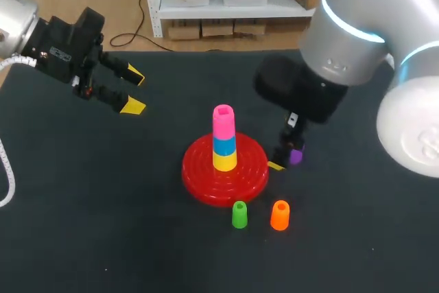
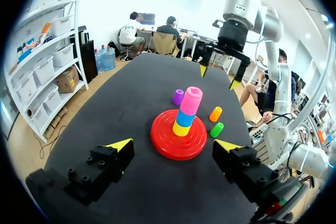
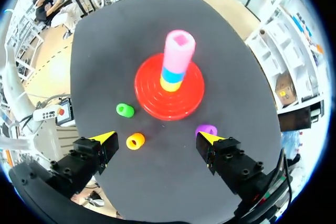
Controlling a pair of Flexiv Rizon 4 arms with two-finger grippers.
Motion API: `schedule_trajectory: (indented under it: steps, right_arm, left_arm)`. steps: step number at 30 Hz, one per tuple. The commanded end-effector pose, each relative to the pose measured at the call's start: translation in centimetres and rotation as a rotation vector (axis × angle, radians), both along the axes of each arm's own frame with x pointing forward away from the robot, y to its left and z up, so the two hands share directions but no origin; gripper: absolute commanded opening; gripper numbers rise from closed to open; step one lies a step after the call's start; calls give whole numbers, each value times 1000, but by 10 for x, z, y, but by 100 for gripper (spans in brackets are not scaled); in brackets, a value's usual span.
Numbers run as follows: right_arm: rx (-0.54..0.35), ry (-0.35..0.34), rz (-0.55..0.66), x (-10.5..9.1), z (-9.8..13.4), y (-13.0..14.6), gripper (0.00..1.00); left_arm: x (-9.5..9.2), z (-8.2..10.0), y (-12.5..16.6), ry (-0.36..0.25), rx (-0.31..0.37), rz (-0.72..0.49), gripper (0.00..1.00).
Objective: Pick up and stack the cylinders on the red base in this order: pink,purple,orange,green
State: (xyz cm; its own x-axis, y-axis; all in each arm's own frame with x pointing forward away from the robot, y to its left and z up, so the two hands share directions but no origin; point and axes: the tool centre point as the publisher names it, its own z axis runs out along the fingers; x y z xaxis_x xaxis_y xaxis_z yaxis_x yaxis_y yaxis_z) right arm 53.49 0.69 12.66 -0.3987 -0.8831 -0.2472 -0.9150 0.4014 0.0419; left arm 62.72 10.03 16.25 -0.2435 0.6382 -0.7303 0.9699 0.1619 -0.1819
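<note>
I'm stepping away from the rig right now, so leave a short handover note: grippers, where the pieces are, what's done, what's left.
Left gripper: open, empty, above the table, off to the side of the red base.
Right gripper: open, empty; the purple cylinder stands by one finger, not gripped.
Done: pink cylinder sits on the base, on top of the blue piece and yellow piece.
Left: purple, then the orange cylinder, then the green cylinder; these two stand on the table near the base.
</note>
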Motion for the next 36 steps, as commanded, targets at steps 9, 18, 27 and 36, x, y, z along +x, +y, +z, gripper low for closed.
schedule_trajectory:
  steps: [9, 18, 27, 36]
  right_arm:
    - [-22, -9, -89, 18, -24, -19, 100]
    - [-21, -17, -187, 42, -52, -39, 100]
    - [-92, -8, -269, 62, -85, -53, 100]
    - [-119, 0, -324, 85, -97, -50, 100]
  left_arm:
    - [0, -1, 1, -3, -2, 0, 100]
    - [0, -1, 1, -3, -2, 0, 100]
    - [0, -1, 1, -3, -2, 0, 100]
    - [0, -1, 1, -3, -2, 0, 100]
